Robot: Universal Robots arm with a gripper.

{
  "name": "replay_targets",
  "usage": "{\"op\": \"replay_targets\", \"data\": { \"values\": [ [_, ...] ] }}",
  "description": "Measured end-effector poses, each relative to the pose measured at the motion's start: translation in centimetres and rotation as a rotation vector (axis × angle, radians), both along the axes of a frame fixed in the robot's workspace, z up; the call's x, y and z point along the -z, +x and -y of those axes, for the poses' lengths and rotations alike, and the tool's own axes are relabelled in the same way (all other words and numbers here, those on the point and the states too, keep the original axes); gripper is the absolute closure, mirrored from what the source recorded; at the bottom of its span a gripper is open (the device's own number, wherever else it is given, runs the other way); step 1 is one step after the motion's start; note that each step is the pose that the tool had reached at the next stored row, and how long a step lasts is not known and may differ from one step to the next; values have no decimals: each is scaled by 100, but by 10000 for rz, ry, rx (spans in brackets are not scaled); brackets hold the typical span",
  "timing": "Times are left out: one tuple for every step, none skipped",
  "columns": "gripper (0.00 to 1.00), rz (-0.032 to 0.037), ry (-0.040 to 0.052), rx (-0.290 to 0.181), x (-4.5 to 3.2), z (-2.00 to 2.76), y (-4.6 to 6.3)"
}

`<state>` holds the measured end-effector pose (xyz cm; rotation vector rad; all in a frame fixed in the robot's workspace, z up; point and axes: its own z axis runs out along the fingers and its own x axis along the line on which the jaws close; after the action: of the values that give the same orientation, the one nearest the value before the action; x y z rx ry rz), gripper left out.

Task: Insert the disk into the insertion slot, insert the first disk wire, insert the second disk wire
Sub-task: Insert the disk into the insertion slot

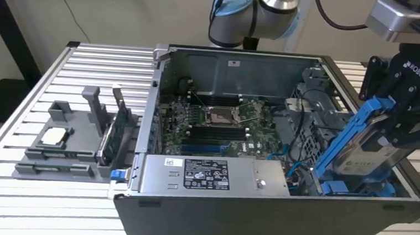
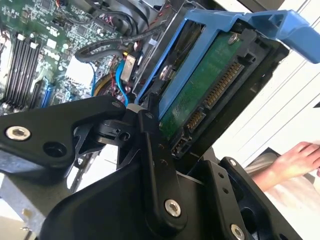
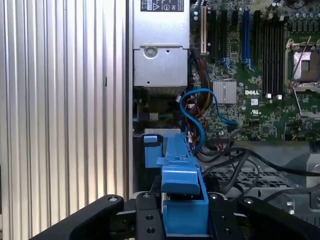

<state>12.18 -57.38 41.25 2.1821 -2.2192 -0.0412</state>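
My gripper [image 1: 395, 130] is shut on the disk [image 1: 374, 148], a silver-grey drive in a bright blue carrier frame. The disk hangs tilted, its lower end down over the insertion slot [image 1: 357, 189], the bay with blue rails at the case's front corner on the exterior view's right. The second wrist view shows the disk's green circuit-board underside [image 2: 200, 95] and connectors, with a black finger [image 2: 155, 150] pressed on the frame. In the first wrist view the blue carrier [image 3: 182, 185] runs out from between my fingers [image 3: 147, 220]. A thin blue cable [image 3: 200, 120] loops loose inside the case beside the bay.
The open computer case holds the motherboard [image 1: 217, 123] and a grey labelled power-supply box [image 1: 213, 176]. Black cables [image 3: 250, 160] crowd the space by the bay. A grey parts holder [image 1: 68, 141] stands on the slatted table [image 1: 27, 199]. A person's hand [image 2: 295, 160] rests outside the case.
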Motion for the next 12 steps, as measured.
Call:
{"op": "replay_targets", "data": {
  "values": [
    [67,-1,2,-1,6,0,4],
    [67,-2,4,-3,10,0,14],
    [67,-2,2,-2,11,0,22],
    [67,-1,1,-2,13,0,26],
    [67,-1,5,-3,17,-1,26],
    [67,-1,9,-3,23,-1,26],
    [67,-1,11,-6,28,-1,26],
    [67,-1,12,-8,38,-1,26],
    [67,1,13,-12,52,-1,28],
    [67,0,14,-12,68,-1,27],
    [67,-1,16,-13,85,-1,27],
    [67,-1,20,-13,103,-1,28]
  ]
}}
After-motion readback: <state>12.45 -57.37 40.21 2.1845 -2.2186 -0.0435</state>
